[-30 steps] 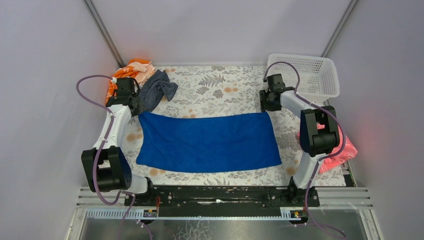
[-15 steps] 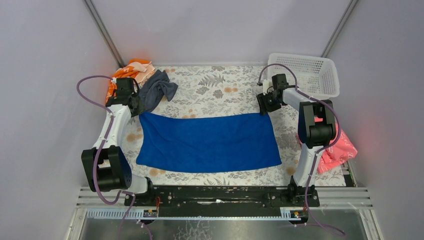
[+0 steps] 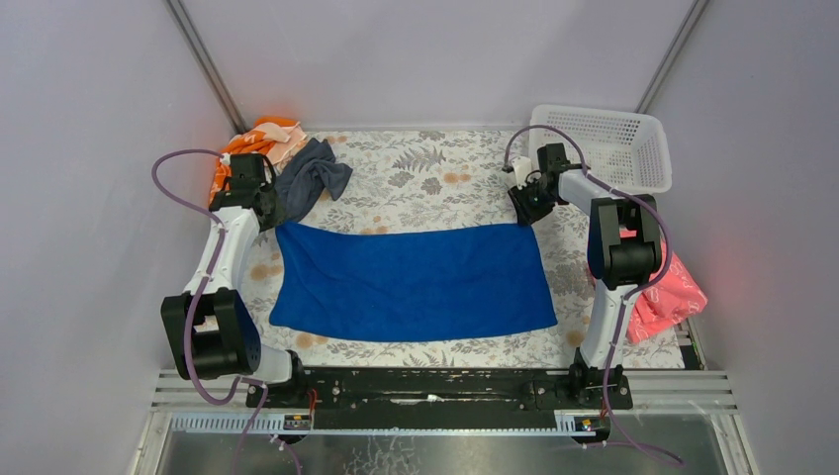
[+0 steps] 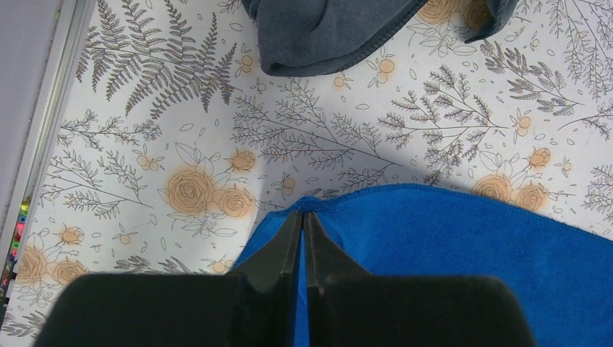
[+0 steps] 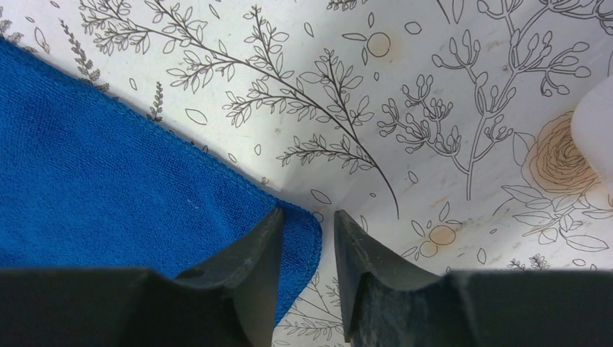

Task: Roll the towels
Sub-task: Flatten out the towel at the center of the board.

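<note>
- Firstly, left gripper (image 4: 303,214): fingers pressed together, pinching the far-left corner of the blue towel (image 3: 411,282), which peaks at the tips.
- Next, right gripper (image 5: 307,215): jaws a little apart, straddling the blue towel's far-right corner, one finger over the cloth, the other over bare table (image 5: 434,87).
- Between the two grippers and back toward the bases, the blue towel lies flat and unrolled.
- Just ahead of the left gripper, the grey towel (image 4: 325,29) lies crumpled, apart from the blue towel.
- Beyond that, an orange cloth (image 3: 259,139); off to the right gripper's right, a white basket (image 3: 633,148).
</note>
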Robot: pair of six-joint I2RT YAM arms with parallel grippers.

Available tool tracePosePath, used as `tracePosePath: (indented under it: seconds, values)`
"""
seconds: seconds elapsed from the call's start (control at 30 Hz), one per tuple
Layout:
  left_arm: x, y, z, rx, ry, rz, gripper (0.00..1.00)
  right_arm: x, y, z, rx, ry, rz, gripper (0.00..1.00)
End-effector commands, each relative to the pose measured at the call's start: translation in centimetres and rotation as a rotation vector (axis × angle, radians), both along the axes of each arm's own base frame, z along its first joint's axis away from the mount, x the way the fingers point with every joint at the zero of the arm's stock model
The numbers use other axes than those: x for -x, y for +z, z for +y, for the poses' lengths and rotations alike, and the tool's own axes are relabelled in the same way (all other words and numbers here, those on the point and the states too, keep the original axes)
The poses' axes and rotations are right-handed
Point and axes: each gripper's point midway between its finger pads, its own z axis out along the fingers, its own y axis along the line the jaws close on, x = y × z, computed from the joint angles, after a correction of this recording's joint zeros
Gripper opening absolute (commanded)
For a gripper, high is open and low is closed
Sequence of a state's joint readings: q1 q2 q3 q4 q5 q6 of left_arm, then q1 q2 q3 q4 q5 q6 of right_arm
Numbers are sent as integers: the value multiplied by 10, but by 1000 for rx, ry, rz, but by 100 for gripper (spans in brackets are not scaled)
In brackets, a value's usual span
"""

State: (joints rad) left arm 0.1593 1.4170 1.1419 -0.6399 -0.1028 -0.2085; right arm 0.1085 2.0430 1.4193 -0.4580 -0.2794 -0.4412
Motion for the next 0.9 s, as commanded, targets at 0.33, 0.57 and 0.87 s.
tracePosePath:
  seconds: [0.33, 0.57, 0.87]
  values:
    - [-23, 11, 6, 1, -1, -66, 0, -9, 37, -32, 167, -51, -129, 0]
    - [-51, 11, 1, 42, -44, -104, 0, -38, 73, -66, 257, -171, -307, 0]
    - [-88, -4, 4, 40, -91, -108, 0, -57, 84, -73, 271, -178, -367, 0]
